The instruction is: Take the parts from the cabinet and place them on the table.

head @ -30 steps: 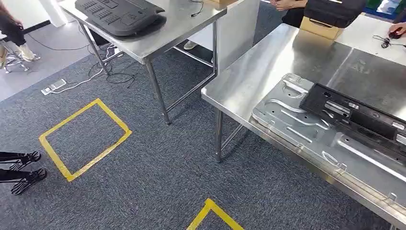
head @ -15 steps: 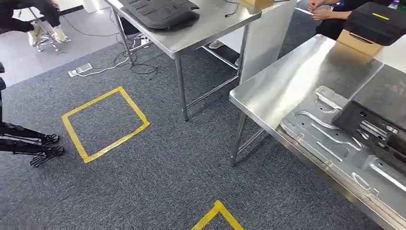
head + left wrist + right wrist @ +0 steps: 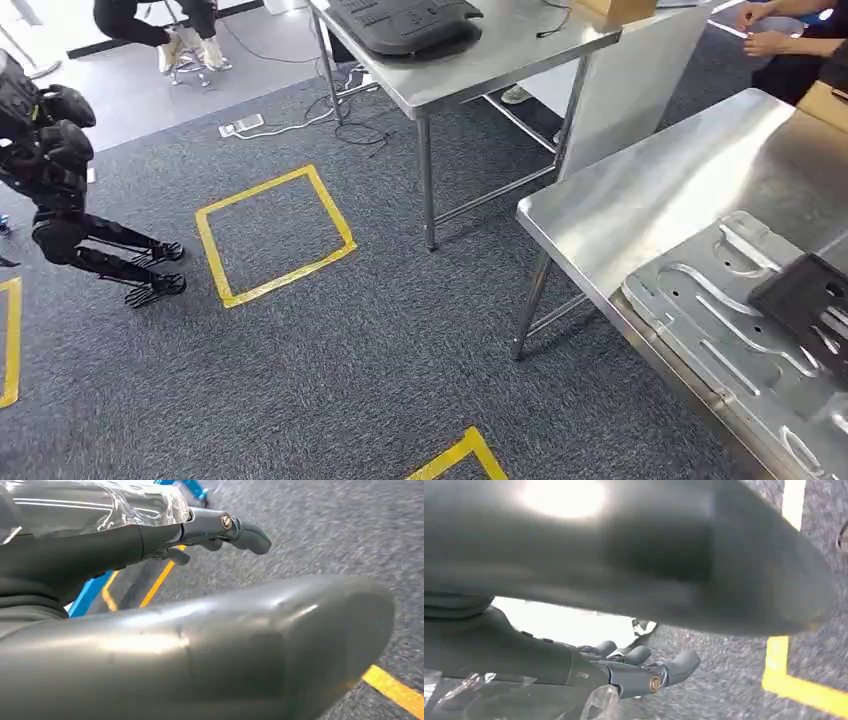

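A stamped silver metal plate (image 3: 720,330) lies on the near steel table (image 3: 640,190) at the right, and a black framed part (image 3: 810,295) rests on top of it. Another black moulded part (image 3: 405,20) sits on the far steel table (image 3: 500,60). In the left wrist view my left hand (image 3: 150,545) hangs over grey carpet, fingers stretched out and holding nothing. In the right wrist view my right hand (image 3: 589,665) hangs over the carpet too, with its fingers loosely apart and nothing in them.
A dark humanoid robot (image 3: 55,170) stands on the carpet at the left. A yellow tape square (image 3: 275,235) marks the floor in front of the tables. A power strip (image 3: 240,125) and cables lie near the far table. People sit at the top left (image 3: 150,20) and top right (image 3: 770,30).
The whole picture has slid to the right, so the camera has turned left. The near table has moved towards the right edge, and the dark robot has come into view at the left.
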Controlling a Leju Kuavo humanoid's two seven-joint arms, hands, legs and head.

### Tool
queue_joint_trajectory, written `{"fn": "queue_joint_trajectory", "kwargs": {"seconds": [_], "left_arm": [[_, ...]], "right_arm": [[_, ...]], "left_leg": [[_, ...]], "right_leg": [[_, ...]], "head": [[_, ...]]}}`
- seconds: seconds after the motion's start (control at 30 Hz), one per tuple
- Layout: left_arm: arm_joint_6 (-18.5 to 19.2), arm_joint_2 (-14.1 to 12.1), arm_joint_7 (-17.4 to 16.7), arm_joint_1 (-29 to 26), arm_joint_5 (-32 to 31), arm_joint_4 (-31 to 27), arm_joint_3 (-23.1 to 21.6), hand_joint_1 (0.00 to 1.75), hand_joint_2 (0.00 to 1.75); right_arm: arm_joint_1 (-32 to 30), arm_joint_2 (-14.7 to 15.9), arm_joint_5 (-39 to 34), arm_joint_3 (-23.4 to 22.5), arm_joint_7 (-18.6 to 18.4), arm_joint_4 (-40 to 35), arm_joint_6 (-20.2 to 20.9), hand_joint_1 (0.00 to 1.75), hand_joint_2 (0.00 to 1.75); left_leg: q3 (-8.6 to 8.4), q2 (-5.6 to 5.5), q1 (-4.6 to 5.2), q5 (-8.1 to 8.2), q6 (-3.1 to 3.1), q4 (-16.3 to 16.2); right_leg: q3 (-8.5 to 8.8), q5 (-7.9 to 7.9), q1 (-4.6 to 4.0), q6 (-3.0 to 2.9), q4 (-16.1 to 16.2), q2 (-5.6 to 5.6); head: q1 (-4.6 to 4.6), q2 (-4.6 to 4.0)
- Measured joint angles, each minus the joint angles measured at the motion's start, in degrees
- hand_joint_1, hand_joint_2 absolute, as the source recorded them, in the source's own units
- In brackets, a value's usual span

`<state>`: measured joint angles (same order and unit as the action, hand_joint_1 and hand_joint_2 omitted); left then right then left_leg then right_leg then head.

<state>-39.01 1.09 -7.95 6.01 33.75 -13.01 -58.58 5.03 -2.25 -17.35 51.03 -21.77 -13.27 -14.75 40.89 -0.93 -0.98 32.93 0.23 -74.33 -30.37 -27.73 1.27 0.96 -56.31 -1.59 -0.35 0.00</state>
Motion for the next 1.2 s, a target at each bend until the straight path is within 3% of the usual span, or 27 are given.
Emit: {"fn": "queue_joint_trajectory", "kwargs": {"seconds": [0.03,0.07,0.1,0.13,0.17,0.2,0.33,0.37,0.4,0.43,0.5,0.53,0.57,0.63,0.67,0.7,0.73,0.83,0.87,0.9,0.93,1.0,1.03,1.07,1.13,1.17,1.2], "left_arm": [[0.09,0.0,-0.07,-0.23,0.0,0.0,0.0,0.0,0.0],[0.24,0.0,-0.11,-0.38,0.0,0.0,0.0,0.0,0.0],[0.39,0.0,-0.37,-0.47,0.04,0.0,0.0,0.0,0.0],[0.44,0.0,-0.55,-0.41,0.02,0.0,0.0,0.0,0.0],[0.44,-0.02,-0.72,-0.23,-0.02,0.0,0.0,0.0,0.0],[0.44,-0.07,-0.79,0.0,-0.07,0.0,0.0,0.0,0.0],[0.37,-0.04,-0.79,-0.23,0.04,0.0,0.02,0.0,0.0],[0.26,0.02,-0.66,-0.5,0.09,-0.02,0.0,0.0,0.0],[0.11,0.02,-0.4,-0.38,0.28,0.0,0.02,0.0,0.0],[-0.2,-0.04,-0.05,-0.19,0.48,0.0,0.02,0.0,0.0],[-0.68,0.0,1.02,-0.05,0.89,-0.02,0.04,0.0,0.0],[-0.7,0.0,1.51,-0.14,1.14,0.0,0.13,0.0,0.0],[-0.68,0.0,1.53,-0.25,1.35,-0.02,0.24,0.0,0.0],[-0.55,-0.02,0.68,-0.32,1.42,0.0,0.35,0.0,0.0],[-0.42,-0.09,-0.02,-0.28,1.42,0.0,0.35,0.0,0.0],[-0.31,-0.42,-0.51,-0.23,1.44,0.02,0.37,0.0,0.0],[-0.24,-0.44,-0.94,-0.22,1.49,0.02,0.37,0.0,0.0],[-0.24,-0.63,-1.73,-0.64,1.75,0.05,0.42,0.0,0.0],[-0.24,-0.63,-1.84,-0.79,1.77,0.05,0.39,0.0,0.0],[-0.15,-0.61,-1.92,-0.68,1.68,0.05,0.39,0.0,0.0],[-0.07,-0.63,-2.12,-0.39,1.68,0.05,0.39,0.0,0.0],[-0.07,-0.68,-2.34,-0.18,1.68,0.05,0.39,0.0,0.0],[-0.04,-0.63,-2.34,-0.32,1.66,0.05,0.39,0.0,0.0],[-0.02,-0.63,-2.32,-0.46,1.66,0.05,0.39,0.0,0.0],[0.0,-0.63,-2.06,-0.53,1.66,0.05,0.39,0.0,0.0],[-0.02,-0.63,-1.75,-0.43,1.66,0.05,0.39,0.0,0.0],[-0.07,-0.66,-1.62,-0.25,1.64,0.05,0.41,0.0,0.0]], "right_arm": [[0.03,0.0,0.0,0.0,0.0,0.0,0.15,0.0,0.0],[0.06,0.0,0.0,0.0,0.02,0.0,0.24,0.0,0.0],[0.11,0.0,0.02,0.02,0.02,0.0,0.44,0.0,0.0],[0.13,0.0,0.04,0.02,0.02,0.0,0.7,0.0,0.0],[0.13,-0.04,0.09,0.05,0.0,0.0,1.05,0.0,0.0],[0.1,-0.07,0.13,0.13,0.0,0.0,1.25,0.0,0.0],[0.74,-0.15,0.59,0.61,0.63,-0.02,0.37,0.0,0.0],[0.66,-0.09,0.72,0.79,0.72,-0.02,-0.09,0.0,0.0],[0.63,0.0,1.01,1.18,0.81,-0.02,-0.33,0.0,0.0],[0.58,0.06,0.88,1.31,0.87,-0.02,-0.57,0.0,0.0],[0.4,0.28,0.52,1.38,1.05,0.0,-1.22,0.0,0.0],[0.28,0.28,0.57,1.4,1.07,0.0,-1.72,0.0,0.0],[0.24,0.31,0.59,1.42,1.22,0.0,-2.08,0.0,0.0],[0.25,0.57,0.7,1.46,1.22,0.0,-2.54,0.0,0.0],[0.22,0.63,0.74,1.47,1.2,0.0,-2.67,0.0,0.0],[0.02,0.59,0.48,1.53,1.09,0.0,-2.69,0.0,0.0],[0.03,0.61,0.26,1.53,0.94,0.0,-2.8,0.0,0.0],[0.38,0.79,-0.65,1.51,0.59,0.0,-3.02,0.0,0.0],[0.36,0.85,-0.66,1.51,0.57,0.0,-3.02,0.0,0.0],[0.31,0.92,-0.66,1.51,0.55,0.0,-2.95,0.0,0.0],[0.24,0.92,-0.61,1.51,0.46,0.0,-2.82,0.0,0.0],[0.02,0.92,-0.61,1.51,0.26,0.0,-2.67,0.0,0.0],[0.03,1.12,-0.61,1.51,0.2,0.04,-2.67,0.0,0.0],[0.05,1.14,-0.61,1.51,0.2,0.04,-2.69,0.0,0.0],[0.12,1.14,-0.61,1.51,0.22,0.04,-2.71,0.0,0.0],[0.13,1.11,-0.63,1.51,0.28,0.04,-2.69,0.0,0.0],[0.07,1.09,-0.66,1.51,0.39,0.04,-2.67,0.0,0.0]], "left_leg": [[0.66,0.04,0.0,-0.18,0.06,-1.18],[-0.14,0.09,0.02,-1.6,0.26,0.71],[-2.6,0.4,0.16,-4.08,0.64,5.48],[-5.67,1.54,0.63,-6.58,1.34,11.59],[-8.38,4.44,1.33,-8.15,2.36,16.62],[-9.06,6.05,1.86,-7.99,2.67,18.52],[-9.13,3.04,2.13,-8.64,2.92,19.56],[-9.99,2.41,1.33,-9.32,2.74,20.46],[-10.17,1.87,1.1,-9.53,3.08,20.97],[-10.09,1.17,1.07,-9.61,3.2,20.98],[-10.07,-0.56,0.99,-9.57,3.21,20.95],[-10.09,-1.44,0.9,-9.56,3.19,20.93],[-10.16,-2.29,0.73,-9.52,3.09,20.9],[-10.28,-4.19,0.19,-9.23,2.43,20.45],[-10.11,-5.04,-0.04,-8.88,1.9,19.88],[-9.59,-5.71,0.32,-8.38,1.18,19.0],[-9.23,-6.25,0.25,-8.31,0.97,18.69],[-8.98,-7.78,-0.34,-8.6,0.43,19.06],[-8.81,-5.99,-0.46,-8.18,0.33,18.3],[-7.68,-2.47,-0.04,-6.83,0.24,15.84],[-5.49,-0.8,0.0,-4.75,0.05,11.66],[-0.67,-0.01,0.0,-1.03,0.04,2.19],[1.03,0.06,-0.11,-0.35,0.02,-0.97],[0.93,0.11,-0.19,-1.36,0.12,-0.42],[-3.24,0.81,0.13,-5.72,0.82,7.84],[-6.2,2.64,0.8,-8.0,1.6,13.54],[-8.43,6.54,1.93,-8.82,2.61,18.3]], "right_leg": [[0.08,-0.07,-0.11,-0.07,0.0,-0.6],[0.21,-0.18,-0.23,-0.18,0.0,-1.26],[0.45,-0.34,-0.34,-0.16,0.01,-1.94],[0.72,-0.49,-0.48,-0.11,0.03,-2.63],[1.02,-0.65,-0.5,-0.05,0.05,-3.22],[1.2,-1.0,-0.95,0.34,-0.1,-3.85],[2.17,-1.31,-0.71,1.37,0.71,-6.2],[2.24,-1.92,-0.4,1.69,-0.01,-4.08],[1.18,-3.55,-0.49,1.76,-2.22,-0.82],[-0.86,-5.81,-0.56,1.82,-6.29,0.68],[-5.51,-9.33,-0.41,2.08,-15.31,1.31],[-6.76,-9.23,-0.39,2.23,-17.16,1.31],[-6.6,-7.72,-0.21,2.45,-16.04,1.31],[-2.84,-2.01,0.52,3.14,-7.06,2.09],[-0.51,0.38,1.27,3.79,-1.92,4.4],[-0.01,-0.54,1.39,4.22,-0.48,7.31],[-0.12,-0.35,1.31,2.85,-0.55,6.18],[0.03,-0.29,0.73,1.42,-0.62,4.24],[0.18,-0.22,0.74,1.0,-0.48,3.41],[0.2,-0.29,0.59,0.64,-0.46,2.84],[0.19,-0.37,0.35,0.41,-0.46,2.04],[0.22,-0.67,0.24,-0.07,-0.5,0.64],[0.32,-0.81,0.13,-0.28,-0.49,-0.48],[0.53,-0.94,0.03,-0.37,-0.48,-1.17],[1.02,-1.25,-0.11,-0.36,-0.45,-2.45],[1.3,-1.43,-0.13,-0.25,-0.41,-3.15],[1.58,-1.63,-0.16,-0.04,-0.42,-3.82]], "head": [[0.0,0.0],[0.0,0.0],[0.0,0.0],[0.0,0.0],[0.0,0.0],[0.02,0.0],[0.02,0.0],[0.09,0.0],[0.07,-0.02],[0.22,0.0],[0.35,0.0],[0.37,0.0],[0.37,0.0],[0.37,0.0],[0.37,0.0],[0.39,0.0],[0.22,0.0],[0.18,0.0],[0.18,0.0],[0.02,-0.02],[-0.02,0.0],[-0.02,0.0],[-0.07,0.0],[-0.07,0.0],[-0.09,0.0],[-0.07,0.0],[-0.07,0.0]]}}
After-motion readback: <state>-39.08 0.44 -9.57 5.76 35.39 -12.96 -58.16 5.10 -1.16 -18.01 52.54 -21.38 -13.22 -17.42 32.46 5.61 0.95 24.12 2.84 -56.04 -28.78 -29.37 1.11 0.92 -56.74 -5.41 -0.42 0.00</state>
